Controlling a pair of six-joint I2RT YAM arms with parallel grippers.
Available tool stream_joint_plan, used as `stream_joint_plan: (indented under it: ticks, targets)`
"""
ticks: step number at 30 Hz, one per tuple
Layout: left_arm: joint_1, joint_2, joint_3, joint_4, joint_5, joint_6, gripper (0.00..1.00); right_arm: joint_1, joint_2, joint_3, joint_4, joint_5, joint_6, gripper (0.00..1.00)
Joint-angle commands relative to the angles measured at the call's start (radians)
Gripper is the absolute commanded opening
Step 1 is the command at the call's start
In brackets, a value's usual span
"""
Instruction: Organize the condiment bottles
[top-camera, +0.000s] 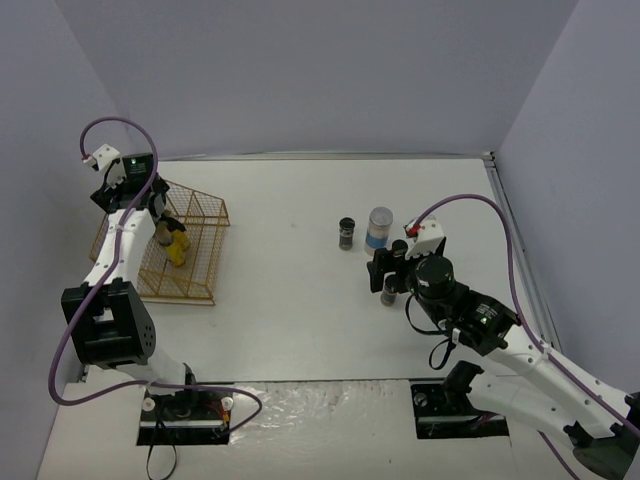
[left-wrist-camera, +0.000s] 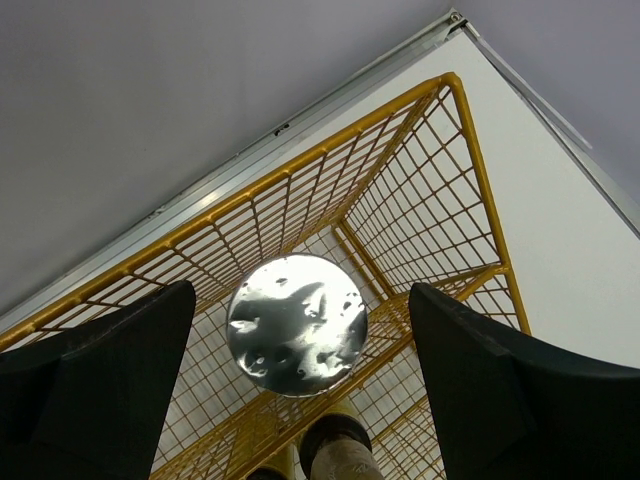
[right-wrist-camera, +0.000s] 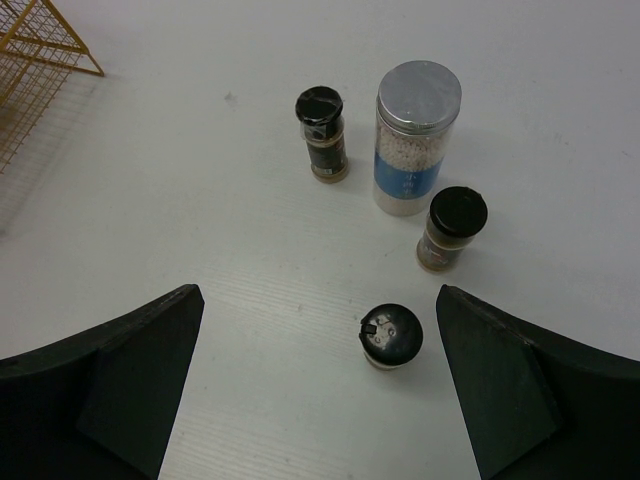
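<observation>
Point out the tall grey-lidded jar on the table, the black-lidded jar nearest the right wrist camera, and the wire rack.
tall grey-lidded jar (right-wrist-camera: 405, 172), right wrist view, on its blue label
nearest black-lidded jar (right-wrist-camera: 391, 331), right wrist view, on its lid
wire rack (left-wrist-camera: 430, 190), left wrist view, on its mesh wall

You are looking down past the left gripper (left-wrist-camera: 300, 322), whose dark fingers (left-wrist-camera: 105, 390) are standing wide apart, neither touching the shiny round object (left-wrist-camera: 297, 323) between them. The object is sitting inside the gold wire rack (left-wrist-camera: 470, 150), with two bottle tops (left-wrist-camera: 335, 442) showing just below it.
</observation>
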Motion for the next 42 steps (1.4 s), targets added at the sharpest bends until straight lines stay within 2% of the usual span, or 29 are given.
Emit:
stream_joint_plan:
  ticks: [1,4,10,13,16,19,22,24,28,30,35,37,42]
  targets:
    - [0.003,-0.017,0.039,0.019,0.016,-0.004,0.86,-0.007,0.0,0.011,0.065,0.005,0.01,1.0]
    - [0.005,-0.028,0.053,-0.003,0.048,-0.006,0.87,-0.007,0.013,0.023,0.065,0.019,0.016,1.0]
    - [0.002,-0.066,0.128,-0.117,0.16,0.004,0.97,-0.019,0.12,0.078,0.075,0.076,0.027,1.0]
    - [0.0,-0.115,0.176,-0.178,0.246,0.039,0.97,-0.087,0.212,0.112,0.101,0.012,0.023,1.0]
    - [-0.002,-0.195,0.185,-0.215,0.371,0.082,0.97,-0.221,0.314,0.131,0.148,-0.115,0.025,1.0]
    - [-0.006,-0.258,0.173,-0.249,0.512,0.165,0.97,-0.26,0.391,0.155,0.213,-0.112,0.006,1.0]
    - [-0.025,-0.336,0.089,-0.262,0.728,0.238,0.97,-0.305,0.515,0.209,0.253,-0.147,-0.015,1.0]
    - [-0.061,-0.414,0.007,-0.234,0.8,0.271,0.97,-0.324,0.591,0.239,0.277,-0.157,-0.024,1.0]
    - [-0.265,-0.521,-0.198,-0.181,0.778,0.406,0.97,-0.355,0.671,0.27,0.338,-0.175,-0.056,0.99]
    - [-0.319,-0.565,-0.266,-0.18,0.77,0.443,0.97,-0.363,0.705,0.283,0.35,-0.171,-0.067,0.97]
    - [-0.379,-0.627,-0.367,-0.147,0.772,0.465,0.97,-0.372,0.763,0.288,0.378,-0.157,-0.082,0.85]
    - [-0.388,-0.653,-0.395,-0.116,0.772,0.462,0.97,-0.373,0.773,0.282,0.39,-0.145,-0.089,0.77]
    - [-0.39,-0.685,-0.42,-0.093,0.761,0.457,0.97,-0.372,0.765,0.262,0.403,-0.141,-0.102,0.49]
